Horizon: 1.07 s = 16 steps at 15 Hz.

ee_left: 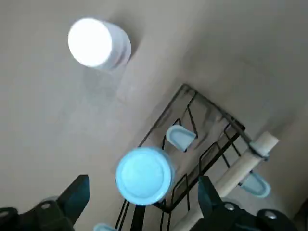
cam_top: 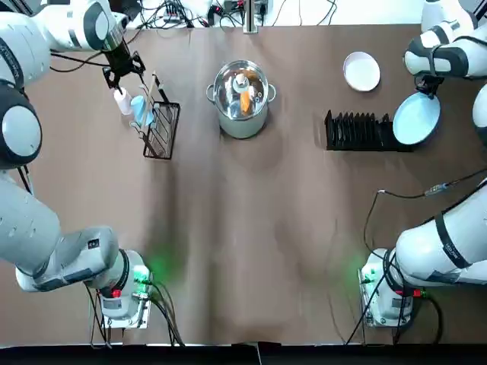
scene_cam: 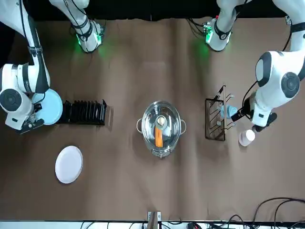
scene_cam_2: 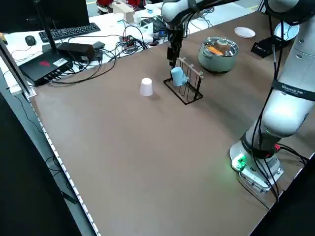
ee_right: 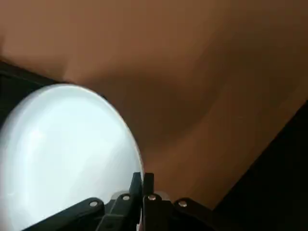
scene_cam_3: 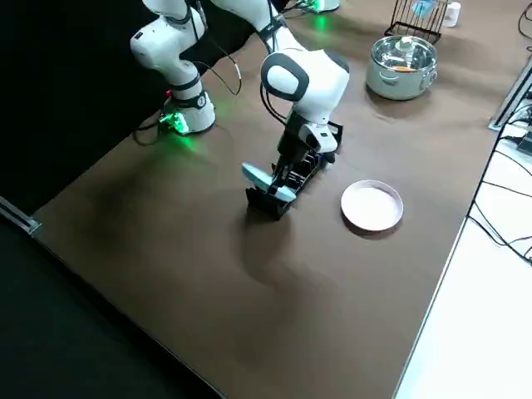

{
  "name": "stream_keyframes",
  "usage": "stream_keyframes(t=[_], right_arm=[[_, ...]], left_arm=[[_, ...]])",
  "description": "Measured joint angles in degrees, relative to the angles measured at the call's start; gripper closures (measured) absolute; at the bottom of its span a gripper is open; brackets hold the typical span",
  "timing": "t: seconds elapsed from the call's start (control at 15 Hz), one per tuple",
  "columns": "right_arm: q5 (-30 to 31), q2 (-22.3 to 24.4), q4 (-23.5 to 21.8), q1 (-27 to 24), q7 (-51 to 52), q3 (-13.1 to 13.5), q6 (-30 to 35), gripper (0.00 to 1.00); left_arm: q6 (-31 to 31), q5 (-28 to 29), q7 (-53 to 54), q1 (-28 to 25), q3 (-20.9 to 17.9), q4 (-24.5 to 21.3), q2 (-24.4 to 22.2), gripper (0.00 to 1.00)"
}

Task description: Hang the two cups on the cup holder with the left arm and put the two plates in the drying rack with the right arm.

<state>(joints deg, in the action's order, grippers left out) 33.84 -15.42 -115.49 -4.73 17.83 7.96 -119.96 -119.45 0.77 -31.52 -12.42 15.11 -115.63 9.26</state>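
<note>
Landmark: steel pot (cam_top: 242,103) on the counter (cam_top: 251,228). The cup holder (cam_top: 160,131) stands to the pot's left, as seen from the robot. The light blue cup (ee_left: 145,176) is at the cup holder; the white cup (ee_left: 98,43) is upside down on the counter, farther left of the pot. The left hand (ee_left: 147,199) is spread above the cup holder. Right of the pot, the right hand (ee_right: 143,179) pinches the light blue plate (ee_right: 67,154) by its rim, at the right end of the drying rack (cam_top: 361,132). The white plate (cam_top: 361,71) lies on the counter, also right of the pot.
</note>
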Motion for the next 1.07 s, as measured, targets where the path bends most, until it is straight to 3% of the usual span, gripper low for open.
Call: stream_keyframes(t=[0.4, 0.8, 0.93, 1.07], right_arm=[[0.21, 0.0, -0.75, 2.35, -7.21, -0.79, -0.39, 0.97], [0.91, -0.05, -2.25, 4.38, -10.48, -0.84, -0.8, 0.97], [1.16, -0.36, -2.53, 4.37, -10.81, -0.79, -0.9, 0.96], [1.16, -0.41, -2.56, 4.38, -10.9, -0.82, -0.91, 0.93]], left_arm=[[-0.08, 4.72, 14.29, -5.22, -0.79, 4.37, 1.73, 0.0], [-6.05, 18.32, 17.67, -5.49, -0.73, 6.46, 13.66, 0.0], [-10.11, 21.41, 17.67, -5.62, -0.72, 6.8, 17.79, 0.0], [-11.34, 21.69, 17.68, -5.75, -0.81, 7.08, 19.12, 0.0]])
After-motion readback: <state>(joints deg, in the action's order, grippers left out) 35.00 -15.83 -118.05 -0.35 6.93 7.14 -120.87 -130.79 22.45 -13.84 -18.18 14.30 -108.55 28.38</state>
